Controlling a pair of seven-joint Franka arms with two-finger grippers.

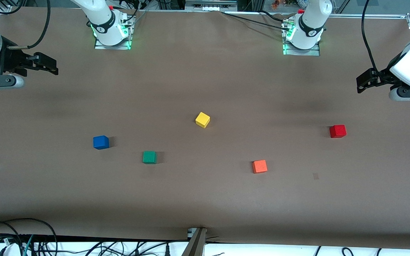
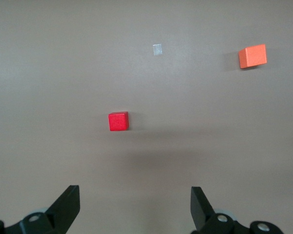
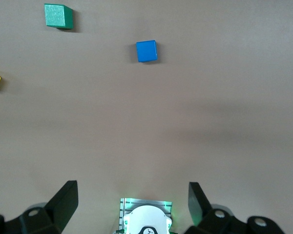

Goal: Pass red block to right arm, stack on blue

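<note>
The red block [image 1: 337,131] lies on the brown table toward the left arm's end; in the left wrist view the red block [image 2: 118,121] is ahead of the fingers, apart from them. My left gripper [image 1: 361,82] [image 2: 135,195] hangs open and empty above that end of the table. The blue cube [image 1: 100,142] [image 3: 146,50] rests toward the right arm's end. My right gripper [image 1: 50,65] [image 3: 133,192] hovers open and empty above that end, well away from the blue cube.
An orange cube [image 1: 259,166] [image 2: 252,56] lies nearer the front camera than the red block. A green cube [image 1: 149,157] [image 3: 58,15] sits beside the blue one, a yellow cube [image 1: 202,120] mid-table. A small tape patch [image 1: 315,176] marks the cloth.
</note>
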